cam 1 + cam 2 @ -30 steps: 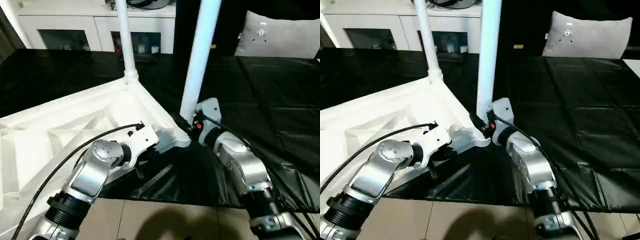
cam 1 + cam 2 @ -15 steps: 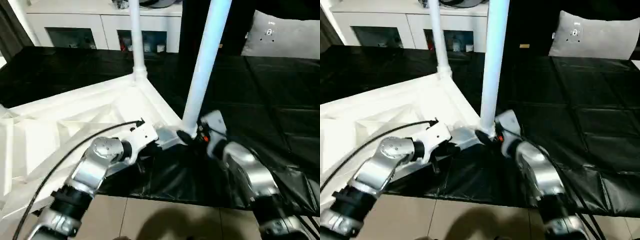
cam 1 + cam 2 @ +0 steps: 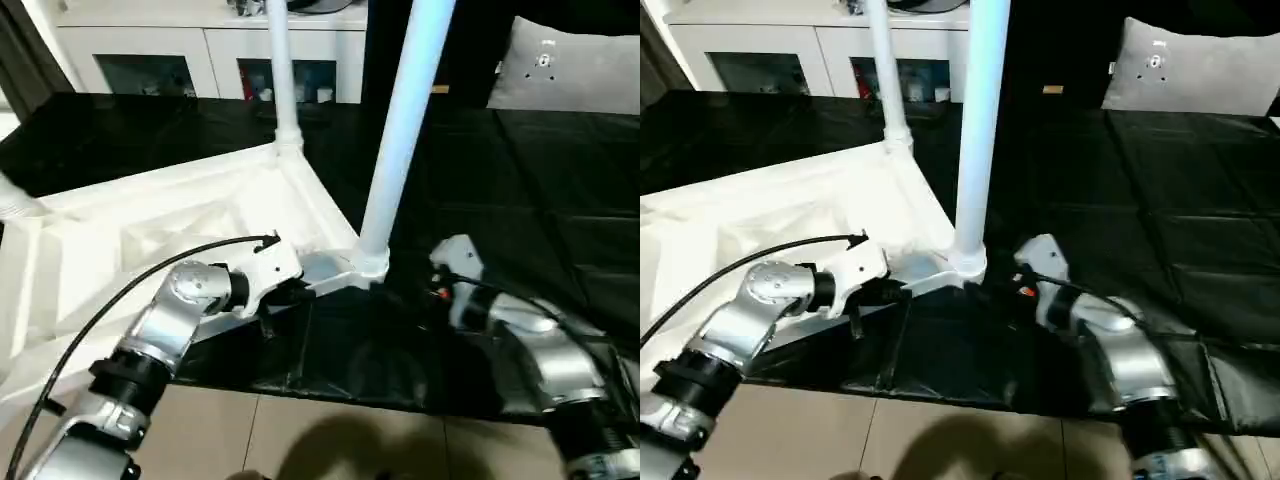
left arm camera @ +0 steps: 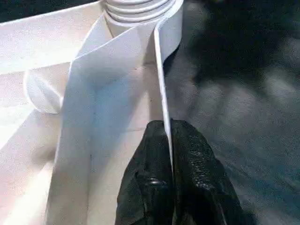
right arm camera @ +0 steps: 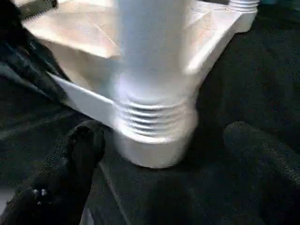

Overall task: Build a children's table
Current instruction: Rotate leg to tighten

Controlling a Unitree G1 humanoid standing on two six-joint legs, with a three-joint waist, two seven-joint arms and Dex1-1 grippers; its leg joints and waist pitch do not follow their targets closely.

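Note:
The children's table lies upside down on a black sheet, its white ribbed top [image 3: 150,230] facing up. Two white tube legs stand in corner sockets: a near leg [image 3: 400,130] and a far leg [image 3: 283,80]. My left gripper [image 4: 167,129] is shut on the thin rim [image 4: 161,84] of the top, just short of the near corner socket [image 4: 136,9]. My right gripper [image 5: 166,133] is open, one finger [image 5: 82,145] on each side of the near leg's threaded base [image 5: 150,117], without touching it.
The black sheet [image 3: 520,180] covers the floor to the right and behind. A white cabinet with glass doors [image 3: 200,60] stands at the back, a grey cushion [image 3: 565,65] at the back right. Beige tiles [image 3: 330,440] lie at the front edge.
My right gripper has opened wide and drawn back from the base of the near leg. The left gripper still pinches the rim. The camera has shifted.

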